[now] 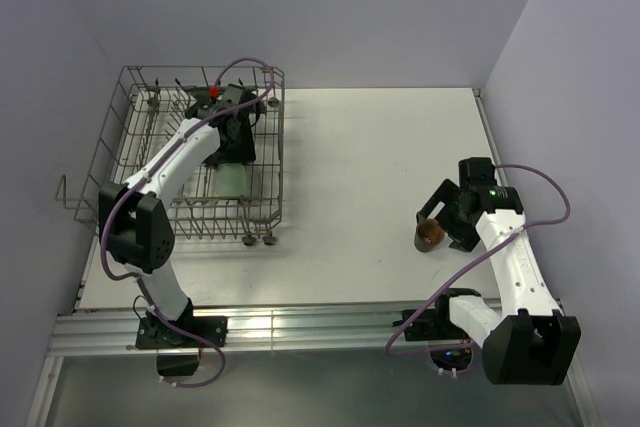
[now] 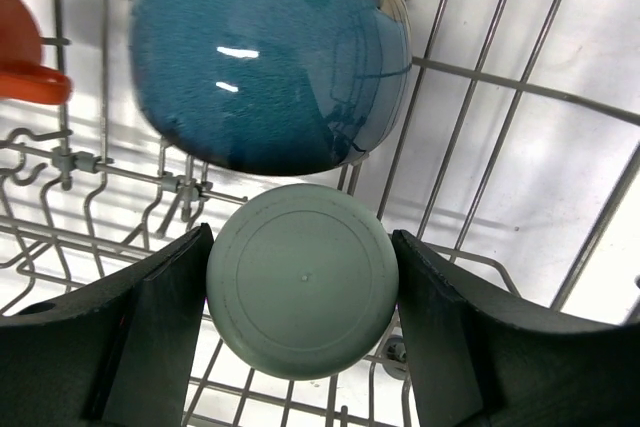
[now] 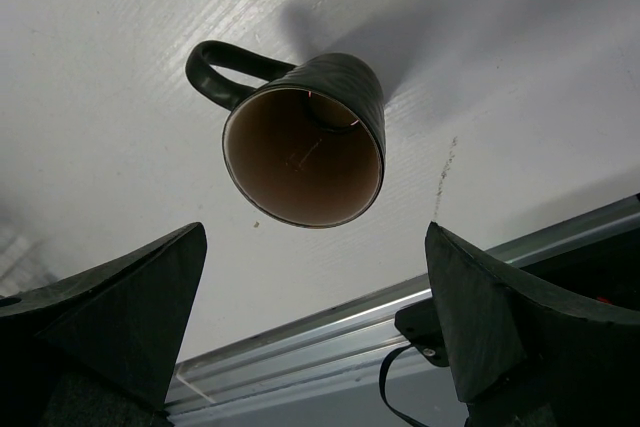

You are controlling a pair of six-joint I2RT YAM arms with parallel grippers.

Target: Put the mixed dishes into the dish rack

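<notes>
In the left wrist view my left gripper [image 2: 302,292] is shut on the pale green mug [image 2: 300,267], its fingers against both sides of the round base, inside the dish rack [image 2: 468,112]. The blue bowl [image 2: 270,57] sits just beyond the mug, and the orange-red cup [image 2: 25,57] is at the left. From above, the left gripper [image 1: 233,152] reaches into the rack [image 1: 120,117] with the mug [image 1: 232,180] below it. My right gripper [image 3: 315,282] is open, hovering over the small brown cup [image 3: 305,147], which lies on the table [image 1: 430,233]. The dark plate is hidden.
The rack stands at the table's far left, against the left wall. A metal rail [image 1: 300,325] runs along the near table edge, in front of the brown cup. The right wall is close to the right arm [image 1: 510,257].
</notes>
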